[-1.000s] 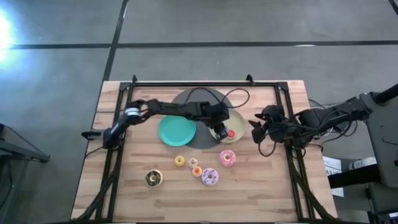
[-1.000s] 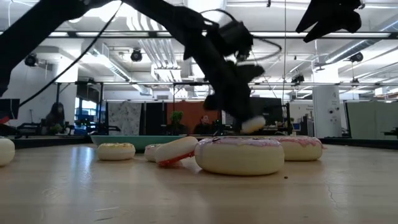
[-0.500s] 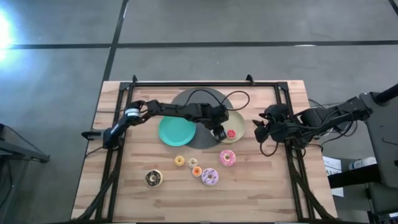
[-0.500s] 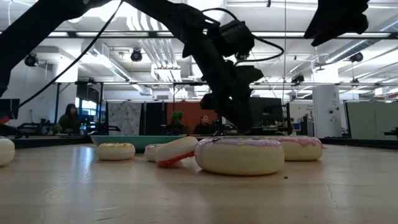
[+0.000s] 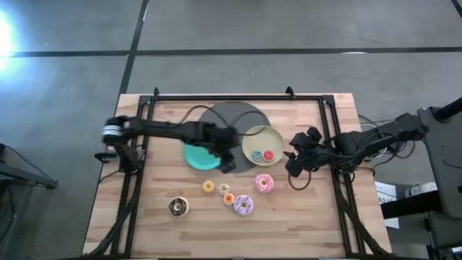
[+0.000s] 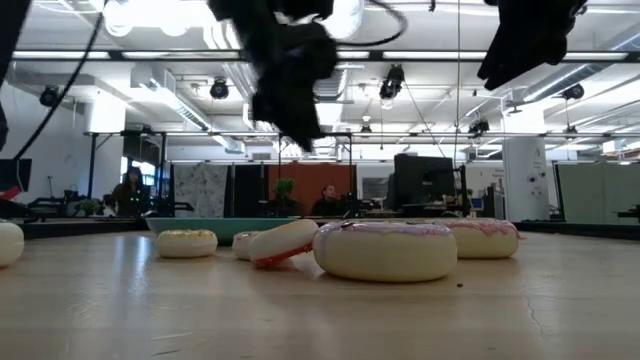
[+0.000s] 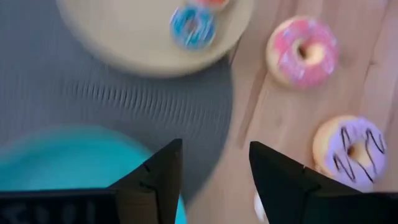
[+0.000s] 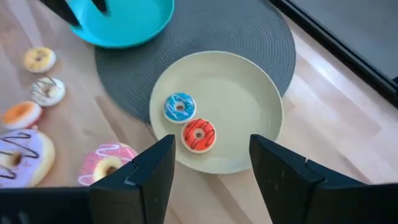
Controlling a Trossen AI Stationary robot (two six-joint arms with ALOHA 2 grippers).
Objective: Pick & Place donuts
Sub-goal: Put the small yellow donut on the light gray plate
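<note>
The beige plate [image 5: 252, 139] holds a blue donut [image 8: 180, 107] and a red donut [image 8: 199, 135]. On the wood near it lie the pink donut [image 5: 264, 183], lilac donut [image 5: 243, 206], a yellow one [image 5: 208, 186], an orange one [image 5: 228, 198], a small white one [image 5: 224, 189] and the chocolate donut [image 5: 178, 208]. My left gripper [image 5: 228, 165] hangs open over the grey mat [image 7: 143, 99] beside the teal plate [image 5: 198, 155], with nothing between its fingers. To the right of the beige plate my right gripper [image 5: 294, 165] is open and holds nothing.
A black frame [image 5: 238, 97] runs along the table's far edge and down both sides. The teal plate and the beige plate both lie partly on the round grey mat. Bare wood shows at the table's near left and near right.
My left gripper has opened over the beige plate and let go of the blue donut, which now lies beside the red one. It then rose and drew back toward the table's left, to the teal plate's edge. My right gripper has shifted slightly toward the near edge.
</note>
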